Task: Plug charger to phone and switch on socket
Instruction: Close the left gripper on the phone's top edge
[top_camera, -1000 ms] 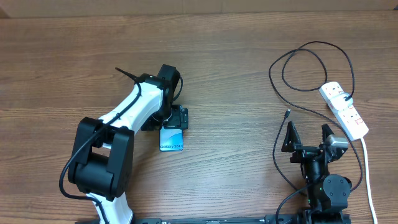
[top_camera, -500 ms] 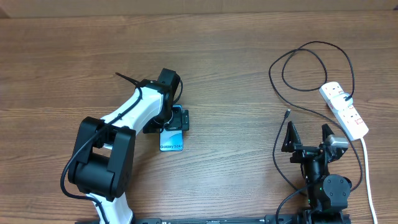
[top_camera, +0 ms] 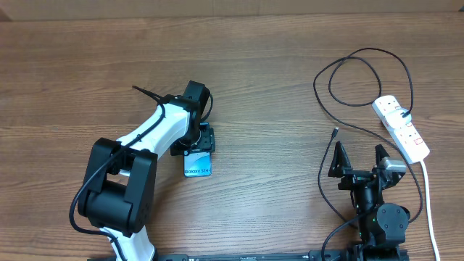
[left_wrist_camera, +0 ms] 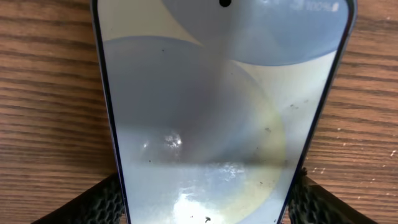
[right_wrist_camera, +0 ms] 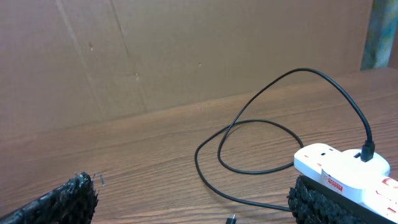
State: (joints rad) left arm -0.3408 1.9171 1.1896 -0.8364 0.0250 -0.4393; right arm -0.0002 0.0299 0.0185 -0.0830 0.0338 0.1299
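A wooden table (top_camera: 275, 65) is being seen from above, with two robot arms reaching in from its front edge.

The left gripper (top_camera: 197, 145) is sitting left of the table's middle, slightly nearer the front edge than the back. It is clamping the phone (top_camera: 199, 164), which is facing screen up with its far end pointing towards the front edge. In the left wrist view, the black padded fingers (left_wrist_camera: 93, 202) are pressing against both long edges of the phone. Whether the phone is resting on the wood or raised just above it cannot be told.

The right gripper (top_camera: 360, 158) is hanging near the front right corner, its jaws spread wide and holding nothing.

The socket (top_camera: 401, 128) is lying close to the right edge, about midway between back and front, with its thick white cord (top_camera: 429, 203) running towards the front edge. The charger (top_camera: 362, 52) is plugged into the socket and looping towards the back edge. Its plug tip (top_camera: 334, 133) is lying free on the wood, just behind the right gripper and well apart from the phone.
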